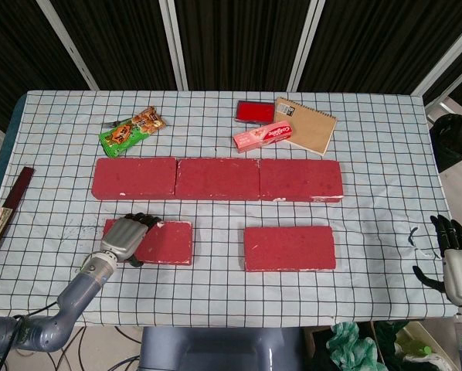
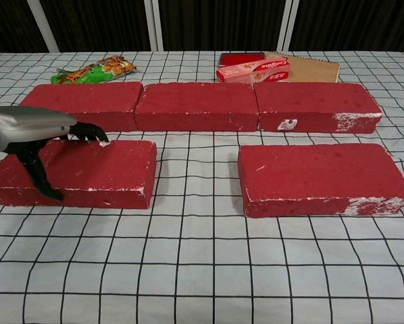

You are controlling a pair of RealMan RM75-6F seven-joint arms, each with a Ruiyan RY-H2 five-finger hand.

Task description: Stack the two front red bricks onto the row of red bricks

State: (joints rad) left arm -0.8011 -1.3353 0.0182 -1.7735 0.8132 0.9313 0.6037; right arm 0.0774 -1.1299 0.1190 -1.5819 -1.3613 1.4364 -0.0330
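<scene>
Three red bricks form a row (image 1: pixel 217 178) across the middle of the table, also seen in the chest view (image 2: pixel 195 104). In front of it lie two more flat on the cloth: the front left brick (image 1: pixel 168 242) (image 2: pixel 101 169) and the front right brick (image 1: pixel 289 247) (image 2: pixel 320 177). My left hand (image 1: pixel 127 236) (image 2: pixel 36 135) grips the left end of the front left brick, fingers hooked over its far edge and thumb down its near face. My right hand (image 1: pixel 451 259) hangs by the table's right front corner, fingers apart, holding nothing; the chest view does not show it.
Behind the row lie a green snack bag (image 1: pixel 130 130), a flat red box (image 1: pixel 254 110), a pink carton (image 1: pixel 262 137) and a brown notebook (image 1: pixel 308 124). A dark strip (image 1: pixel 7 212) lies along the left edge. The checked cloth (image 1: pixel 215 286) covers the table.
</scene>
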